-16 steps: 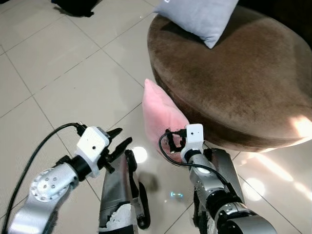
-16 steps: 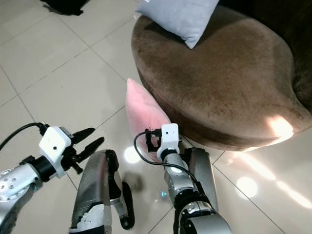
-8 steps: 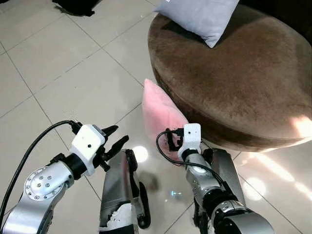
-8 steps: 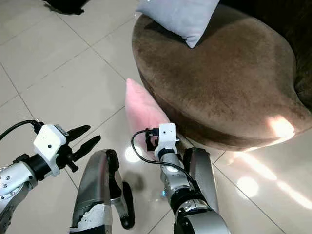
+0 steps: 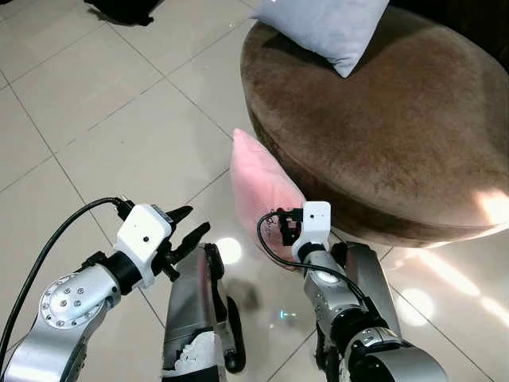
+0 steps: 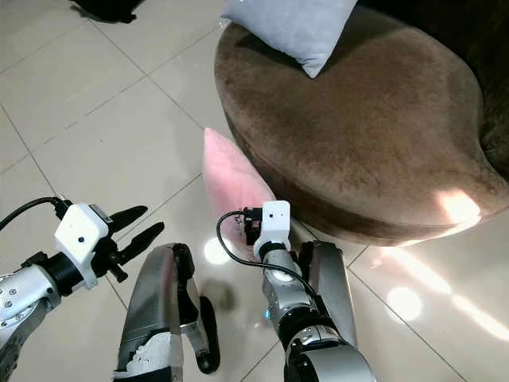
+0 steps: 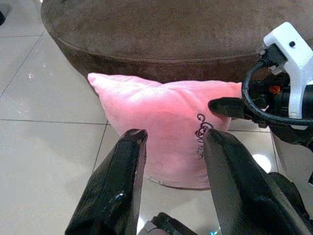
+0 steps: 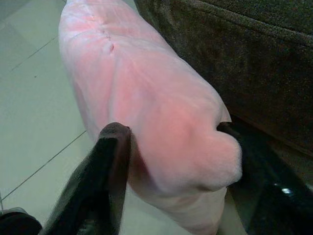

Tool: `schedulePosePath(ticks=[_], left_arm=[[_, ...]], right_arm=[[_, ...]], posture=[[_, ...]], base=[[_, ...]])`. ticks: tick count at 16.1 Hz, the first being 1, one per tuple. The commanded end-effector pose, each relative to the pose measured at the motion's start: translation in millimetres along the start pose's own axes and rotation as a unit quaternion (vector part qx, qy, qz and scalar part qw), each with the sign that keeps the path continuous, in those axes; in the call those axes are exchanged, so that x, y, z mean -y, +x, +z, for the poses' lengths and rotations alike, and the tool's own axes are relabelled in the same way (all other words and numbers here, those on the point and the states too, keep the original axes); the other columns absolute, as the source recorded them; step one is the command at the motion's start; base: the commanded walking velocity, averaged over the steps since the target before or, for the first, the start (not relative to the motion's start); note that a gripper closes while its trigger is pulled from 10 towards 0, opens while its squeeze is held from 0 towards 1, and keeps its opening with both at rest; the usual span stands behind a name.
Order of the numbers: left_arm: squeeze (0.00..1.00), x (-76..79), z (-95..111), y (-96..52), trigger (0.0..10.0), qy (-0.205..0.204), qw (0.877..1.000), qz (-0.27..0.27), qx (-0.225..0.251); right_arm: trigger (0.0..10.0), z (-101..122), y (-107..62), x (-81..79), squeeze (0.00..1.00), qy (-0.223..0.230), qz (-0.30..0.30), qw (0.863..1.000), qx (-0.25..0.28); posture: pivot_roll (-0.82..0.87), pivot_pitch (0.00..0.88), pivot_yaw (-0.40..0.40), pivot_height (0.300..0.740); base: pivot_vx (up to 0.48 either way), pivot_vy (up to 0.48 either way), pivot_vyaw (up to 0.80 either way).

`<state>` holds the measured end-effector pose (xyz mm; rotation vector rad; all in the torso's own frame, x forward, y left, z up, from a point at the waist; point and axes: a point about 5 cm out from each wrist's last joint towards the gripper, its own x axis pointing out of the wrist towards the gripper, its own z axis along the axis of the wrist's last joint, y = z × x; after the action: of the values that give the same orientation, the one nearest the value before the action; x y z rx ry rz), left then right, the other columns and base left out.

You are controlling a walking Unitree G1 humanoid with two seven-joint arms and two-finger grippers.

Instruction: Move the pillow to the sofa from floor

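Since a second ago, my left gripper (image 5: 189,229) has barely moved, while my right gripper (image 8: 171,142) is staying at the pink pillow (image 5: 262,191).

Going left to right: my left gripper is hovering over the tiled floor (image 5: 119,135), fingers spread wide and holding nothing, well short of the pillow. That pillow is standing on edge on the floor, leaning against the brown sofa (image 5: 398,127). My right gripper's fingers (image 8: 110,161) are straddling its near corner, pressing the fabric on both sides. A grey pillow (image 5: 326,28) is lying on the sofa.
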<state>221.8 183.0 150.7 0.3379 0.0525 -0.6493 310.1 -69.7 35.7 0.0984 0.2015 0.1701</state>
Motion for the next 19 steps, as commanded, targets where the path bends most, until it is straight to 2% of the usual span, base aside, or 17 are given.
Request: schedulePosePath(ticks=[1,14,17,19], left_arm=[[0.0,1.5,0.0,-4.7,10.0,0.003,1.0,-0.005,-0.007],[0.0,2.7,-2.2,-1.9,10.0,0.002,1.0,-0.004,-0.008],[0.0,3.2,-4.3,2.9,10.0,-0.001,1.0,0.0,-0.002],[0.0,4.8,-6.3,8.9,10.0,-0.006,1.0,0.008,0.01]], right_arm=[[0.0,-7.0,-3.2,-7.8,0.0,0.012,0.009,1.0,-0.011],[0.0,-5.1,-2.3,-9.9,0.0,0.012,0.022,1.0,-0.007],[0.0,5.1,0.6,-13.6,0.0,0.014,0.043,0.999,0.02],[0.0,10.8,-3.2,-21.0,0.0,0.023,0.08,0.995,0.053]], posture=[[0.28,0.332,0.141,0.511],[0.26,0.309,0.133,0.511],[0.23,0.275,0.113,0.511],[0.18,0.228,0.089,0.511]], base=[[0.0,0.0,0.0],[0.0,0.0,0.0],[0.0,0.0,0.0],[0.0,0.0,0.0]])
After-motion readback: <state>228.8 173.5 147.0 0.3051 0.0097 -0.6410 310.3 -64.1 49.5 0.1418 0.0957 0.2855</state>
